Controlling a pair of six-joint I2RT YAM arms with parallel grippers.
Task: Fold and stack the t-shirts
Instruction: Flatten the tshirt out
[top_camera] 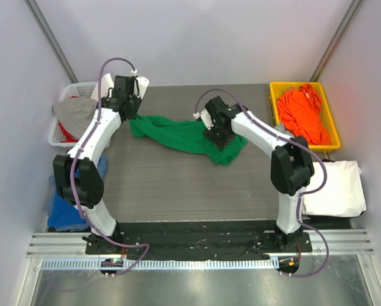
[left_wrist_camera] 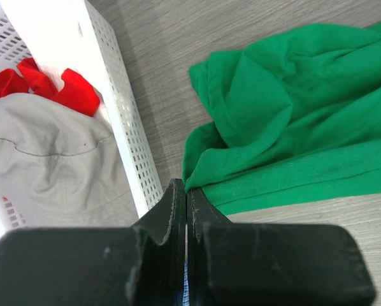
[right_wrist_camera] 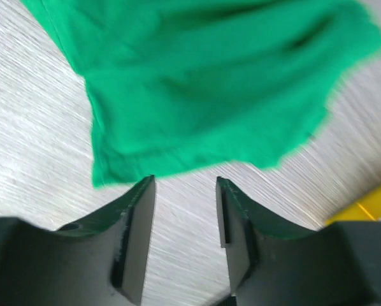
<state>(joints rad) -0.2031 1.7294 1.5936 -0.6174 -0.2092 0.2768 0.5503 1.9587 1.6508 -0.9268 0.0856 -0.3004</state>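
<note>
A crumpled green t-shirt [top_camera: 184,137] lies on the table [top_camera: 178,185], its long axis running left to right between both arms. The left claw [left_wrist_camera: 181,183], closed, sits at its left edge; the right claw [right_wrist_camera: 185,182], open, hovers at its right end.

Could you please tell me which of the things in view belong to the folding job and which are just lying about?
Belonging to the job:
green t-shirt, crumpled on the table
orange t-shirt, in the yellow bin
white t-shirt, at the right

Just lying about:
white basket, holding a grey cloth and a red cloth
blue cloth, at the left
</note>
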